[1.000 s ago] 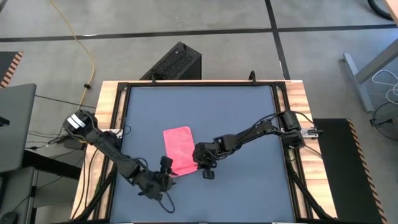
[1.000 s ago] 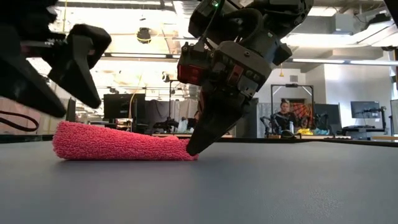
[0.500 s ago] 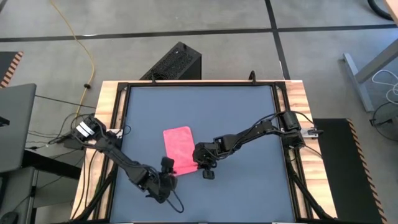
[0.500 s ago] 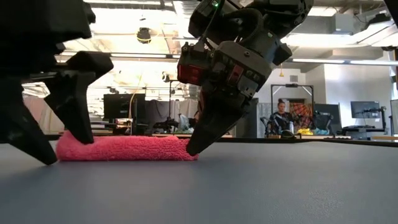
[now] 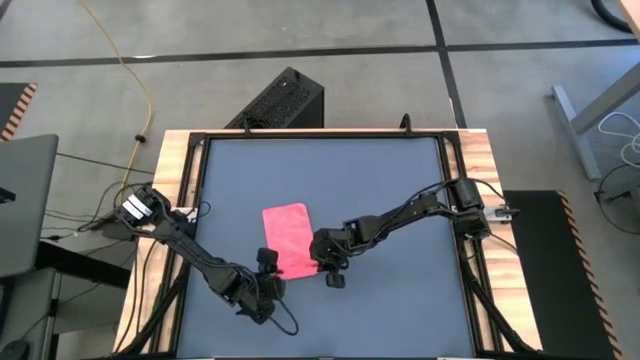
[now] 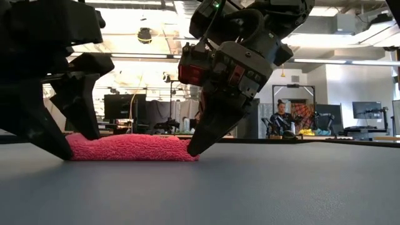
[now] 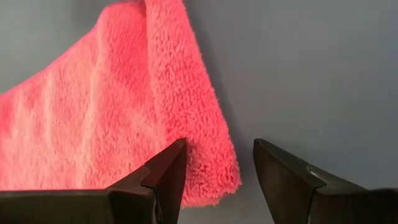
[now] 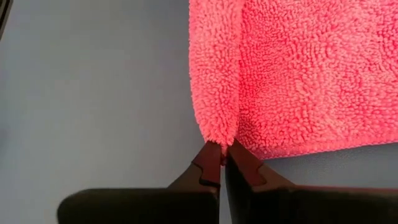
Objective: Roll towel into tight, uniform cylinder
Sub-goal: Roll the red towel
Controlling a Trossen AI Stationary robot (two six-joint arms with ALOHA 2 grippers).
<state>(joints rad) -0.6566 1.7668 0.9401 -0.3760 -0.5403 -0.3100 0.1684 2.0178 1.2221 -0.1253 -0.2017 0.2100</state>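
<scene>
On the dark grey-blue desk (image 5: 380, 190) with its pale wooden border lies the small pink-red fluffy towel (image 5: 287, 238), left of the middle and toward the near edge. It lies mostly flat, with one short edge folded or rolled over into a thicker ridge, which the right wrist view (image 8: 214, 81) shows plainly. From table height it reads as a low, soft hump (image 6: 131, 147) resting on the surface.

The right gripper (image 5: 318, 262) reaches in from the right side of the desk and sits at the towel's near right corner. Its jaws are pressed together on the very tip of that folded ridge, pinching a small bit of the pile (image 8: 219, 149). In the low view the dark pointed end (image 6: 199, 145) touches the desk right at the towel's end.

The left gripper (image 5: 266, 268) comes up from the near left and sits at the towel's near left corner. Its jaws are spread, one finger (image 7: 163, 177) lying over the cloth's edge and the other (image 7: 281, 177) just off it above bare desk, so the corner of the towel (image 7: 211, 180) sits between them, not yet clamped.
</scene>
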